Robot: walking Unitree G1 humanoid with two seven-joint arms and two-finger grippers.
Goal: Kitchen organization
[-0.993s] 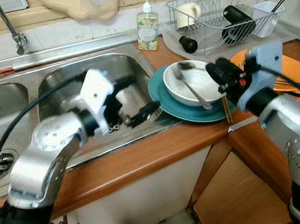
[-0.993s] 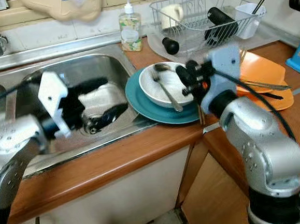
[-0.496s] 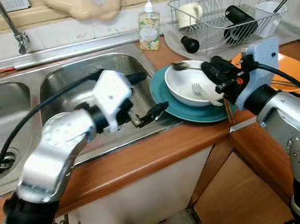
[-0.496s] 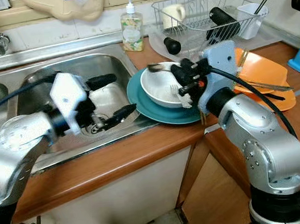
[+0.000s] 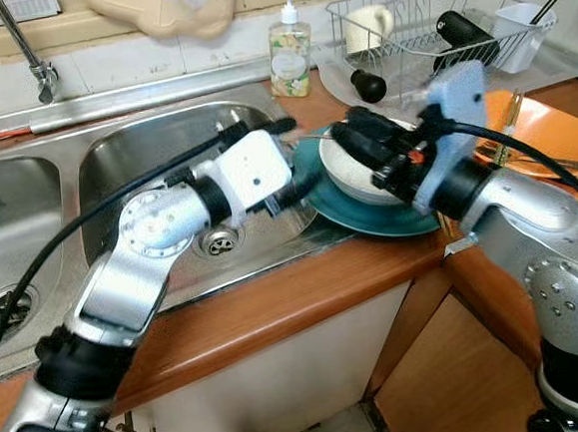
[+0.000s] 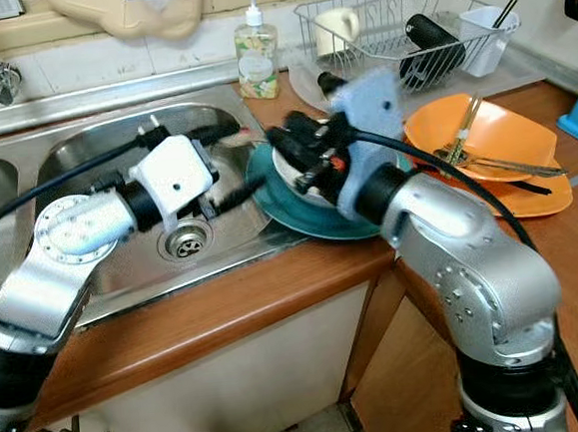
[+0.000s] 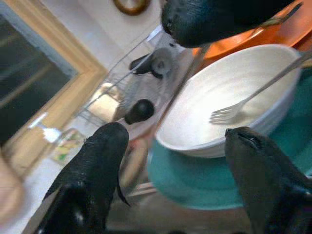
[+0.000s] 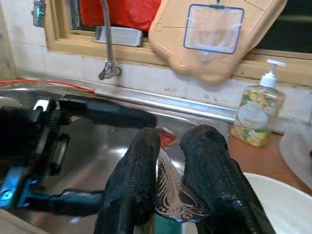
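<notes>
**Q:** Both arms have swung in since a second ago, right?

**A:** Yep. Left tool was over the sink basin before; now it's up at the near left rim of the teal plate, fingers spread wide with the white bowl between them in its wrist view. Right tool came leftward across the bowl and is pinched narrow on an ornate metal utensil handle, which wasn't lifted earlier.

**Q:** Where's the stuff sitting?

**A:** Near edge of the wooden table, just right of the sink. Bowl sits on the teal plate, with a fork resting inside it, tines down. To the right there's an orange plate with more cutlery on it. Further back, a soap dispenser stands at the sink's far right corner, and right of that a wire dish rack holds a cup and some dark items. The tap is at the far left.
</notes>
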